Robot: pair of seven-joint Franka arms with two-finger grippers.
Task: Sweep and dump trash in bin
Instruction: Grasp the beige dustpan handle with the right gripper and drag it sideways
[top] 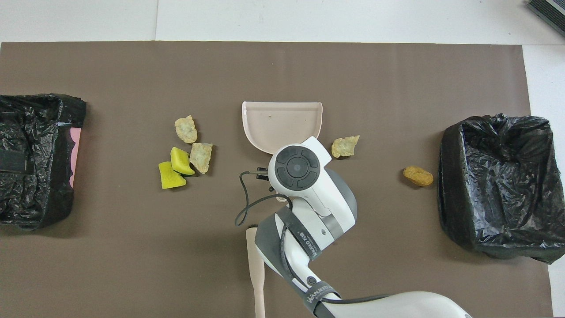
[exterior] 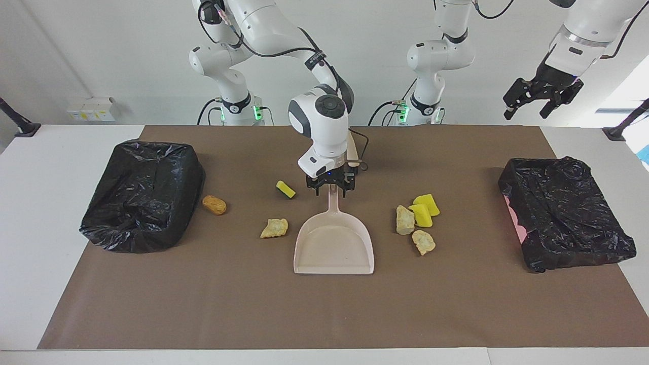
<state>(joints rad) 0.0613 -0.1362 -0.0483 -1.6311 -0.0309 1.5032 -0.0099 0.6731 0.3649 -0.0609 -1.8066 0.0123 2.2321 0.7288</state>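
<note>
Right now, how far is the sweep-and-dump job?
Nothing swept: the dustpan is empty and all seven trash pieces, such as the sponge, lie on the mat. In hand: the right tool is at the dustpan's handle. The left tool waits raised. Left: take the brush, sweep, dump.
</note>
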